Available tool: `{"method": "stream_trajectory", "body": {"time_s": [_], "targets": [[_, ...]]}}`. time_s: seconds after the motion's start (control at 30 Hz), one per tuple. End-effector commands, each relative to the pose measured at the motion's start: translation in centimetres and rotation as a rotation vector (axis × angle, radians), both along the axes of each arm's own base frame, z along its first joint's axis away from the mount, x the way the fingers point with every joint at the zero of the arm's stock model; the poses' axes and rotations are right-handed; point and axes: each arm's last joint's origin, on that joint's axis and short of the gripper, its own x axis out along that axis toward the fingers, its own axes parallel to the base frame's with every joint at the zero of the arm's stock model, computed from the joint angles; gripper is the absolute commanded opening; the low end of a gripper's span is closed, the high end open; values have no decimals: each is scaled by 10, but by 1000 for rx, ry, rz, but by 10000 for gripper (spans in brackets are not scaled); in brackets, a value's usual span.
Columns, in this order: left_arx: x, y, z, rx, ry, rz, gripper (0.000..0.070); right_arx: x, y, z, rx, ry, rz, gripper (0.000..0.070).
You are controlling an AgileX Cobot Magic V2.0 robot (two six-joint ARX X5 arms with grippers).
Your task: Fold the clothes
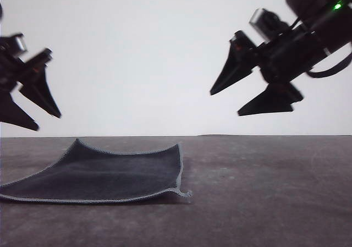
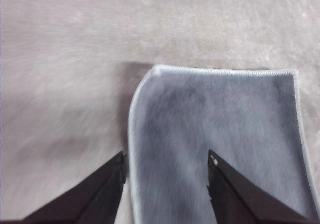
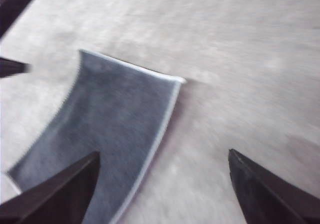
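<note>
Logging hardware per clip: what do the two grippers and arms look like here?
Both grippers, left gripper and right gripper, are matte black with tapered, wedge-shaped fingers. The right arm carries a silver block, a green indicator light and a looping black cable.

One cloth (image 1: 104, 175), two grippers: left gripper (image 1: 48, 120), right gripper (image 1: 224, 103)

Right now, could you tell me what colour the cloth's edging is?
Light grey, on the cloth; clearest in the left wrist view.

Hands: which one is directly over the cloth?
The left hand: its wrist view has the cloth under its fingers. The right hand hangs off to the side.
</note>
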Motion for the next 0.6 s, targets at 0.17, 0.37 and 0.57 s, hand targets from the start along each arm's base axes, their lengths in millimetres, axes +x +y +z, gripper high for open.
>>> {"method": "stream_trajectory", "body": {"time_s": [0.17,0.37,0.57], "targets": [[46,0,-11,-4,26,-30,313,42,21,-12,42,51,37,515],[72,0,-24,-14,43,-43,312,75,39,-27,61,103,62,515],[83,-1,-43,-33,76,-64,311,91,57,-41,66,158,87,515]]}}
